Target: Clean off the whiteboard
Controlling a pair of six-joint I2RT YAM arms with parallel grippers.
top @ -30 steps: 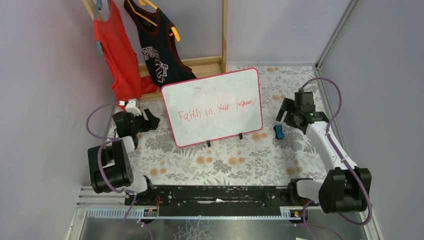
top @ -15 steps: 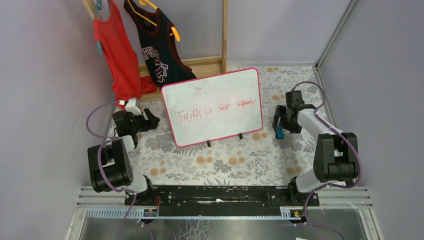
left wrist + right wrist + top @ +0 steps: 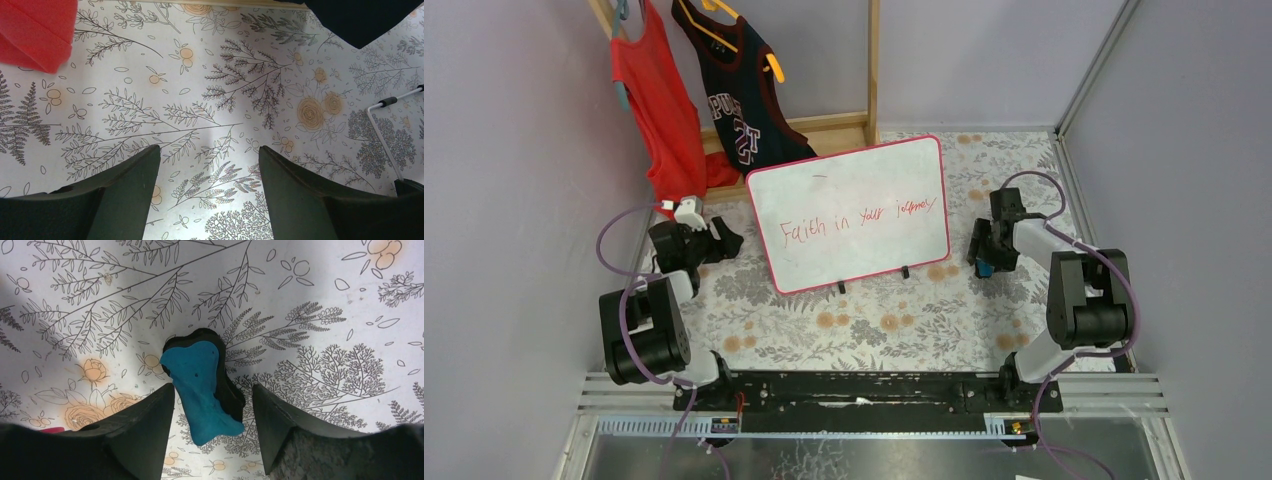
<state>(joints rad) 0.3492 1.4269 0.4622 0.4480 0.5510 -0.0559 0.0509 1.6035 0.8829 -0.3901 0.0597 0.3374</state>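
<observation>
Left to right across the floral counter:

- Left gripper: held partly open near the left edge, nothing between the jaws. It is apart from the whiteboard.
- Whiteboard: propped on small black feet at mid-counter, toward the far edge. The red lettering is unerased.
- Blue eraser: lying flat near the right edge, just beside the board's lower right corner.
- Right gripper: lowered around the eraser, jaws partly open on either side. No firm clamp is seen.

Risks, as judged:

- The eraser is skewed between the fingers, so an off-centre pinch could twist it or squeeze it out.
- The board is unbraced, so wiping pressure could slide it or tip it backward.
</observation>
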